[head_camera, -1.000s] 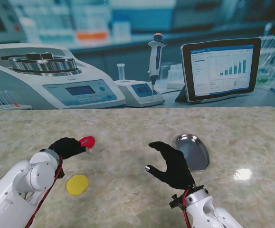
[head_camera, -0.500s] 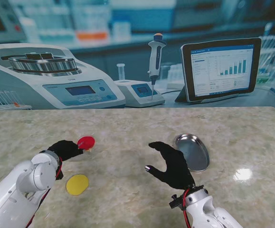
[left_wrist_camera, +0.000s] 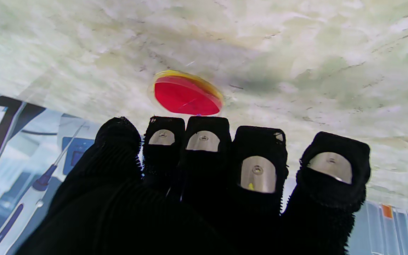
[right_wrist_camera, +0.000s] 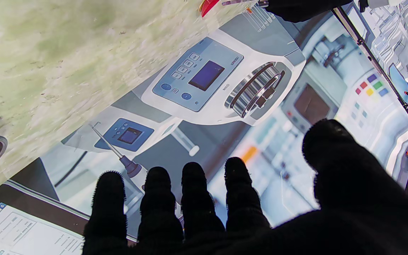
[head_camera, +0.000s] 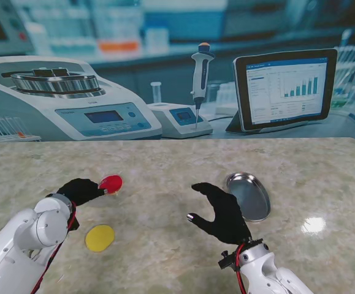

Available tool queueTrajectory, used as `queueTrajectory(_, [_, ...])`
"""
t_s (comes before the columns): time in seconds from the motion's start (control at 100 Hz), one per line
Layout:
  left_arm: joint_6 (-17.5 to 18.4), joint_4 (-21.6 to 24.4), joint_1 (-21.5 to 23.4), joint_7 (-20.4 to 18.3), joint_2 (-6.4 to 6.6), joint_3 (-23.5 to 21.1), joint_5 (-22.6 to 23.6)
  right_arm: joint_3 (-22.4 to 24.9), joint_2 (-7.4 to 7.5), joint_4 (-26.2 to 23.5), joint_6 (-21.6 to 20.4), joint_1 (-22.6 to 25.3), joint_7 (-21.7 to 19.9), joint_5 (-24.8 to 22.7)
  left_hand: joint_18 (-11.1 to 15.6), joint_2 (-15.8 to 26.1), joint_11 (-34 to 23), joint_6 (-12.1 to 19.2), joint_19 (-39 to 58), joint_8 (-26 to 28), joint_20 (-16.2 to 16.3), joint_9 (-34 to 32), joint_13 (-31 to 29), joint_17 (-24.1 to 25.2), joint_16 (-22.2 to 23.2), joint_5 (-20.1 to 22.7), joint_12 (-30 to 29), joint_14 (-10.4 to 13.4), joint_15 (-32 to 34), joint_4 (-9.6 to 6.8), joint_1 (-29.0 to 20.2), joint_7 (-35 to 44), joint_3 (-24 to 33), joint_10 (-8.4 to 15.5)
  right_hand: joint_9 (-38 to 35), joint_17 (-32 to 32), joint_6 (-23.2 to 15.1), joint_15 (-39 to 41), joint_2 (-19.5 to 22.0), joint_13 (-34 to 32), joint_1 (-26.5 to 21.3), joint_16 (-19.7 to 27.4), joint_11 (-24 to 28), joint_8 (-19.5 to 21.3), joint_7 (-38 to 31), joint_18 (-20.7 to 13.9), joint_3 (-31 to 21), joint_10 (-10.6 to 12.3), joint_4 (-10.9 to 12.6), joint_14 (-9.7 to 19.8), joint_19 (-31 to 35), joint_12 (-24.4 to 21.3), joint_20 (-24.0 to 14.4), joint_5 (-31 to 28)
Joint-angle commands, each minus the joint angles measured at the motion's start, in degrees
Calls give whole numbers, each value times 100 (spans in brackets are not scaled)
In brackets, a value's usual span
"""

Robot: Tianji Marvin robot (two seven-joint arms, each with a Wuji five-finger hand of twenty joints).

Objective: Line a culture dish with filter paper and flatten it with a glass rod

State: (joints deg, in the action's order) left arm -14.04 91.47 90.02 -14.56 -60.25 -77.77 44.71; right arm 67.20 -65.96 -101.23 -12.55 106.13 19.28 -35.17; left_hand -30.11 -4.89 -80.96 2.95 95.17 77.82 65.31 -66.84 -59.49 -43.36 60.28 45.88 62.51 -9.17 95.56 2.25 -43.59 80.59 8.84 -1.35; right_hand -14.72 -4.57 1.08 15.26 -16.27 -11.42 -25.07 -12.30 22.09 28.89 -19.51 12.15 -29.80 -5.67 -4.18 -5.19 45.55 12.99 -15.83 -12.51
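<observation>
Left robot hand (head_camera: 82, 190) holds glass rod at red disc (head_camera: 111, 183); right robot hand (head_camera: 223, 213) spread beside steel dish (head_camera: 249, 195)

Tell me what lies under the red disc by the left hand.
In the left wrist view a yellow rim peeks out along the red disc's far edge, so something yellow lies beneath. The red disc hides the rest, so what it is stays unclear.

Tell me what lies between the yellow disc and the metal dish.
In the stand view, only the right hand, fingers apart, sits between the yellow disc and the metal dish; otherwise bare table.
</observation>
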Motion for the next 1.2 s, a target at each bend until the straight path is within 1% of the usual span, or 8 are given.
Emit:
queueTrajectory(0.0, [92,196,123,-37,0,-44,-10,-19,-24,-34,17,40,4,7,-168,172,-382,-485,593,152,-122,-276,-302,-105,-91,157,-35,293,397,-109,-126,287,-104,723,68,-23,26,-109,138,186,-3,87,30,-69,-24,-175,-33,0,102,173,87,-7,63,111])
queueTrajectory(0.09, [185,341,226,-123,12,-126,-25,-20,-23,-34,10,41,-2,6,-167,179,-382,-487,593,153,-123,-276,-303,-105,-90,155,-34,293,397,-109,-130,285,-109,722,66,-25,15,-108,137,186,-5,86,32,-68,-25,-176,-33,6,102,175,86,-6,64,105])
queueTrajectory(0.18, [200,462,284,-374,49,-169,-47,-21,-23,-31,3,40,3,1,-157,189,-376,-488,582,154,-125,-254,-283,-87,-90,142,-32,297,387,-109,-130,279,-121,723,68,-24,8,-109,136,187,0,87,32,-69,-23,-178,-29,1,101,176,87,-6,64,112])
queueTrajectory(0.34, [126,405,221,-504,75,-70,24,-22,-25,-29,2,37,12,2,-153,199,-375,-481,581,156,-125,-247,-282,-86,-86,133,-30,300,383,-111,-139,274,-137,725,71,-24,20,-109,135,187,2,87,31,-68,-25,-177,-27,-1,100,174,87,-6,63,109])
queueTrajectory(0.55, [-86,186,40,-493,80,122,130,-10,-27,-34,16,46,16,8,-142,208,-377,-476,580,162,-127,-252,-283,-85,-82,129,-32,300,382,-114,-144,271,-159,736,70,-24,22,-112,137,188,-8,87,31,-69,-23,-177,-27,-2,101,181,87,-6,63,109])
queueTrajectory(0.81, [-306,-50,-136,-506,87,243,186,-2,-27,-36,13,50,13,12,-105,221,-376,-468,594,168,-140,-252,-282,-105,-84,131,-37,337,378,-117,-154,272,-181,747,66,-23,19,-112,133,187,-6,87,33,-69,-23,-179,-30,3,102,178,87,-5,63,108])
queueTrajectory(0.98, [-355,-157,-196,-386,69,254,199,-5,-27,-34,17,46,14,11,-101,215,-377,-468,598,170,-148,-251,-282,-105,-85,132,-38,337,378,-119,-166,271,-189,745,71,-27,12,-111,136,184,-4,87,31,-68,-23,-177,-26,5,100,174,84,-6,65,109])
queueTrajectory(1.19, [-354,-158,-194,-317,56,233,187,-12,-25,-32,16,39,8,7,-97,214,-378,-468,603,172,-158,-252,-281,-105,-86,132,-40,337,378,-120,-173,270,-201,746,68,-27,11,-109,139,182,-7,86,33,-67,-24,-174,-22,4,102,174,84,-5,65,106])
